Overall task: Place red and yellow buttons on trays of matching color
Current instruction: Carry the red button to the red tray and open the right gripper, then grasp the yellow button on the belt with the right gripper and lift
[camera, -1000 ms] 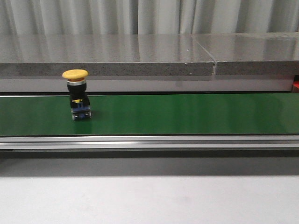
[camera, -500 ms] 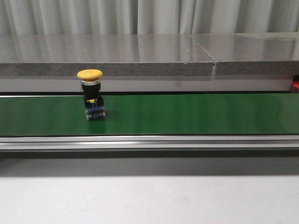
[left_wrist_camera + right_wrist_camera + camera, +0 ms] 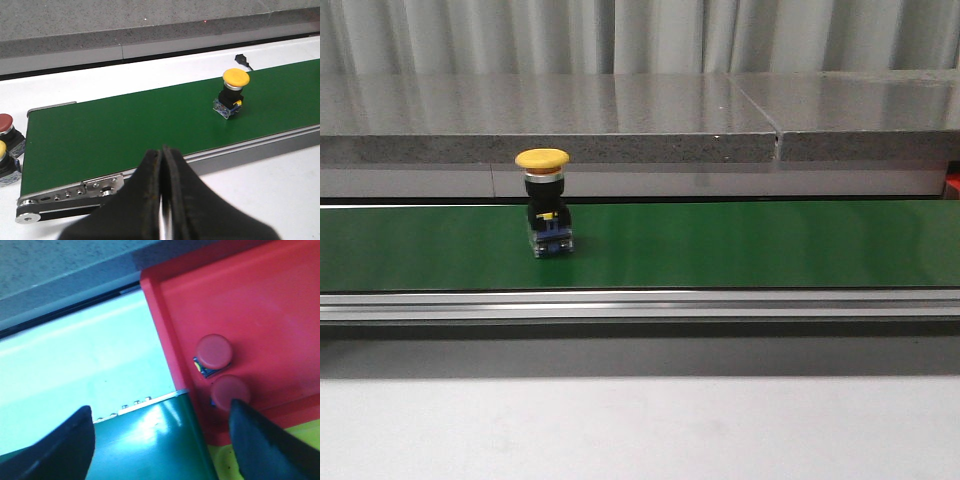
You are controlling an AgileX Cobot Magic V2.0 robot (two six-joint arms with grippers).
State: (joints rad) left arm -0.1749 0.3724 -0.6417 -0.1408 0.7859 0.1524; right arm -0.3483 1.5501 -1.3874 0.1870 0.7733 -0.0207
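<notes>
A yellow mushroom-head push button on a black and blue body is standing upright on the long green conveyor belt, left of the belt's middle in the front view, with a grey stone-look ledge running behind it. No arm or gripper is showing in that view.

In the left wrist view the left gripper is hovering above the near aluminium edge rail of the belt, its two black fingers pressed together with only a thin slit between them and nothing held. The yellow button is sitting well apart from those fingertips, farther out on the belt and off to one side, clear of any contact. Beyond the belt's end roller, on the white table, a red-capped button and a second yellow-capped button are standing just beside each other.

In the right wrist view the right gripper is spreading its dark fingers wide, empty, over the belt's end. Two red-capped buttons are lying close together in the red plastic tray; the nearer one is just beside one fingertip. A yellow tray's edge is showing between the fingers, next to the red tray.
</notes>
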